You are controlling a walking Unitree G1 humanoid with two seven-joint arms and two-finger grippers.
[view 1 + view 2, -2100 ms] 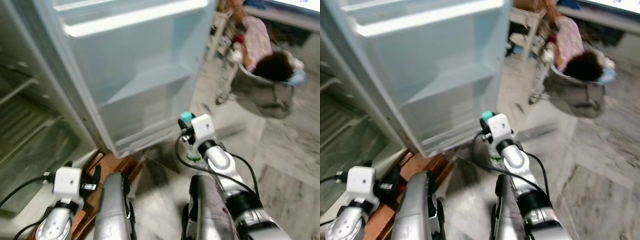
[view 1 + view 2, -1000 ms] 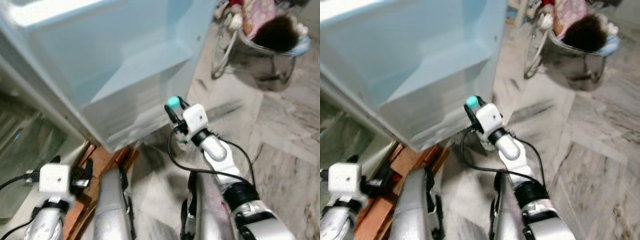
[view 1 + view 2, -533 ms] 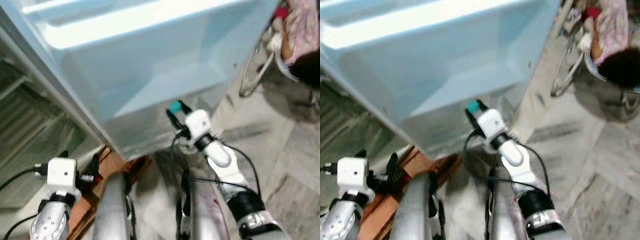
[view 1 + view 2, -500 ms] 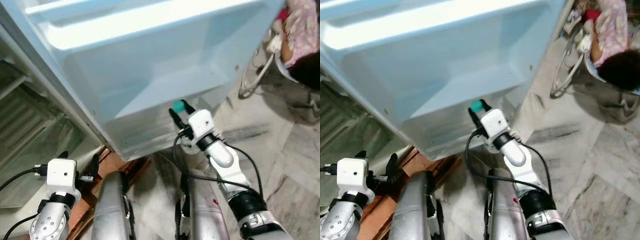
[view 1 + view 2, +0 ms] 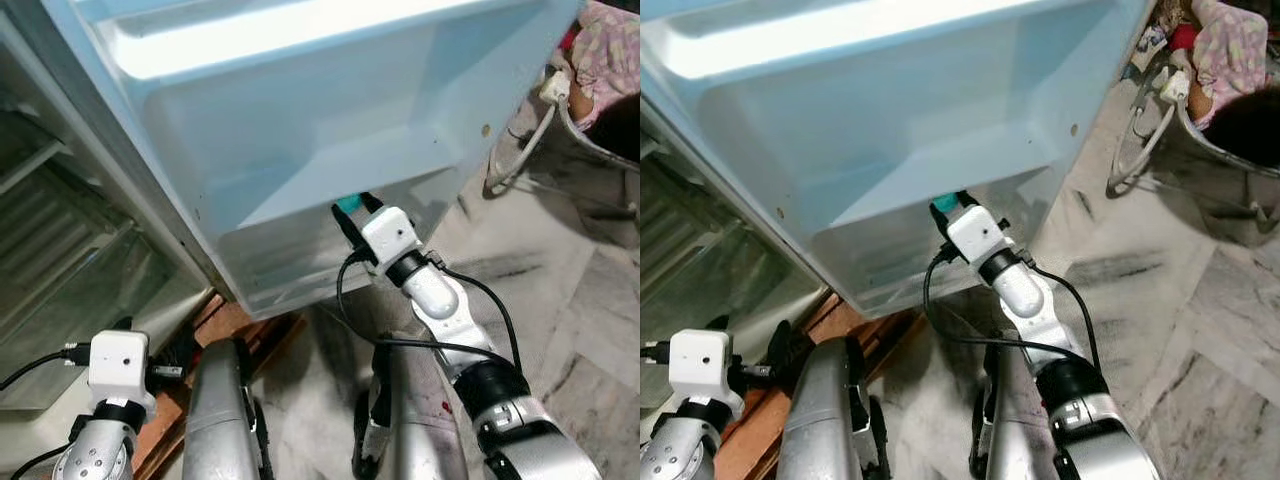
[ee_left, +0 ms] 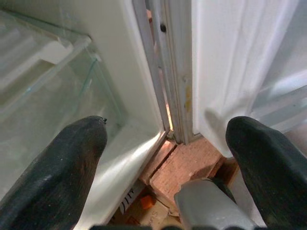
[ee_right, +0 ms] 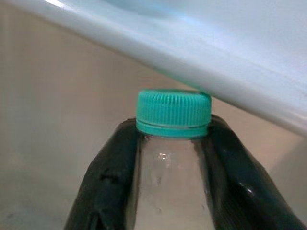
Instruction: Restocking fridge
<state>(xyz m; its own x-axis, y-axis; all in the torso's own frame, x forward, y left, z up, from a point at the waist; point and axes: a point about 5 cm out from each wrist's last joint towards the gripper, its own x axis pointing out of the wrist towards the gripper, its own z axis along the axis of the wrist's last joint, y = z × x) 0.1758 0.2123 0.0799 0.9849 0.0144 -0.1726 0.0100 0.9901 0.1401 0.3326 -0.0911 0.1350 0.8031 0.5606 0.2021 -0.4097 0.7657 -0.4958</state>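
The fridge door (image 5: 300, 130) stands wide open in front of the robot, pale blue-white inside w/ moulded shelves. The right gripper (image 7: 172, 158) is raised up against the lower part of that door, its two black fingers (image 7: 108, 182) clenched on the neck of a clear bottle (image 7: 170, 191) w/ a teal ribbed cap (image 7: 173, 112). In the head views the cap (image 5: 348, 205) sits just at the front lip of the lowest door shelf (image 5: 940, 180) — touching it or a hair beneath it, can't tell. The right wrist view puts the cap right under the pale edge of the door shelf. A black cable (image 5: 345, 300) loops from the right wrist down toward the forearm.

To the left is the fridge's inside (image 5: 70, 250) — glass shelves and a clear drawer, dim. The left gripper (image 6: 168, 158) hangs low at the near left, by the fridge's bottom corner; its fingers (image 6: 57, 167) are spread apart, nothing btwn them. Beyond them, the hinge gap and reddish bricks (image 6: 184, 160) under the fridge base.

Floor is grey marbled tile (image 5: 580, 300). At the far right, a person (image 5: 1230, 60) in pink patterned clothing sits in a metal-framed chair (image 5: 1160, 130), well apart from the robot.
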